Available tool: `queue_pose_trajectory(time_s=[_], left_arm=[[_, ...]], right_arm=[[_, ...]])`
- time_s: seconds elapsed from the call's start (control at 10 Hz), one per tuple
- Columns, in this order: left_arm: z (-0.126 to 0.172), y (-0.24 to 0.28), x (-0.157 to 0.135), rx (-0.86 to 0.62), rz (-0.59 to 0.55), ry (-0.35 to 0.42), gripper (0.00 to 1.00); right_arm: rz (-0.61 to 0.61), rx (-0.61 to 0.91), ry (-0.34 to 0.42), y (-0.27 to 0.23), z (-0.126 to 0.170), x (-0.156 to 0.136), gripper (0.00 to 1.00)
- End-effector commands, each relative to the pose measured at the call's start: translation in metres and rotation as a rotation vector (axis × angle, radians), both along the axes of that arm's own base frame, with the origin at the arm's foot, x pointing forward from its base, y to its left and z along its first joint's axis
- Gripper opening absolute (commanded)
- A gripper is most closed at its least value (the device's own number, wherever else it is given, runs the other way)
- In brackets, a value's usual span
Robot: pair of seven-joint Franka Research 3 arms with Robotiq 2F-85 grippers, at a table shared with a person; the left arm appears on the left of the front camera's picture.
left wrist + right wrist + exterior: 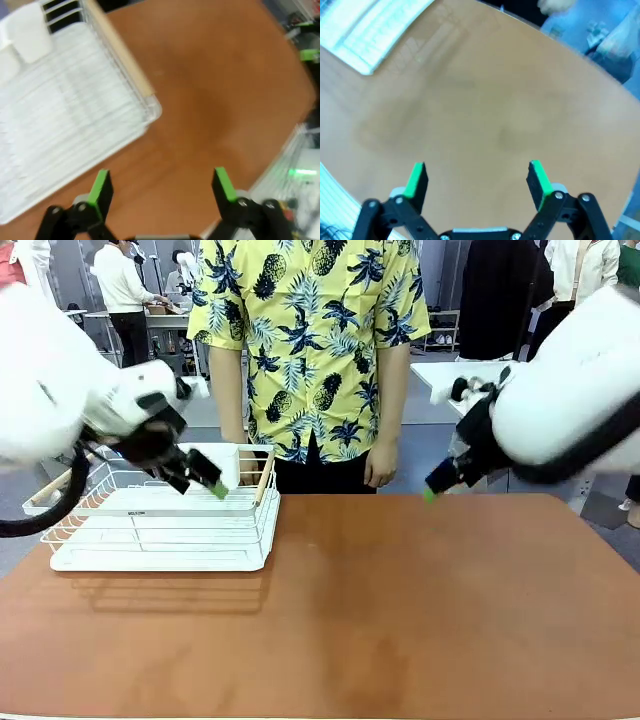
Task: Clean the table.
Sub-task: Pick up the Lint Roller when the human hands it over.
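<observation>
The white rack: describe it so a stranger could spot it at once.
Find the wide reddish-brown table and look to its far corner on the robot's left. The rack sits there: white wire on a white tray, with pale wooden side handles.

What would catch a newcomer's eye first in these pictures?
A person in a bright yellow shirt with pineapple print stands at the far side, in the middle. A white wire rack sits on the far left part of the wide reddish-brown table. The white left arm and right arm hang above the table, jaws open and empty.
</observation>
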State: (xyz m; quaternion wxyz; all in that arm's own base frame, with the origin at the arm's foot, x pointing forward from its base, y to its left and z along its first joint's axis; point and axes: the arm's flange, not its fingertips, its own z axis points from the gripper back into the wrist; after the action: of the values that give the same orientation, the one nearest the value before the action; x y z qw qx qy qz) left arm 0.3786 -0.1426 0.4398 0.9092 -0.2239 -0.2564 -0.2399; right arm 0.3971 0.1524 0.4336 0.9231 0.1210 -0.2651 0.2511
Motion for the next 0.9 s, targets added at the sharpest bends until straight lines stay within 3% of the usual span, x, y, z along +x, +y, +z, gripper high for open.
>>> queue_pose_trajectory(time_s=[0.0,0.2,0.3,0.4,0.5,0.7,0.8], left_arm=[[0.034,0.070,-0.008,-0.291,0.000,0.135,1.00],[0.042,0.117,-0.020,-0.560,-0.079,0.285,1.00],[0.041,0.142,-0.026,-0.643,-0.075,0.332,1.00],[0.040,0.168,-0.032,-0.703,-0.051,0.337,1.00],[0.037,0.199,-0.042,-0.764,0.011,0.355,1.00],[0.032,0.261,-0.069,-0.831,0.173,0.384,1.00],[0.031,0.283,-0.083,-0.864,0.179,0.374,1.00]], right_arm=[[-0.045,0.196,0.135,-0.056,0.040,0.009,1.00],[-0.051,0.538,0.372,-0.108,0.058,0.014,1.00],[-0.035,0.668,0.473,-0.132,0.062,0.012,1.00],[-0.050,0.773,0.528,-0.154,0.064,0.009,1.00],[-0.083,0.857,0.552,-0.178,0.065,0.004,1.00],[-0.129,0.991,0.527,-0.229,0.061,-0.012,1.00],[-0.154,1.021,0.513,-0.251,0.057,-0.021,1.00]])
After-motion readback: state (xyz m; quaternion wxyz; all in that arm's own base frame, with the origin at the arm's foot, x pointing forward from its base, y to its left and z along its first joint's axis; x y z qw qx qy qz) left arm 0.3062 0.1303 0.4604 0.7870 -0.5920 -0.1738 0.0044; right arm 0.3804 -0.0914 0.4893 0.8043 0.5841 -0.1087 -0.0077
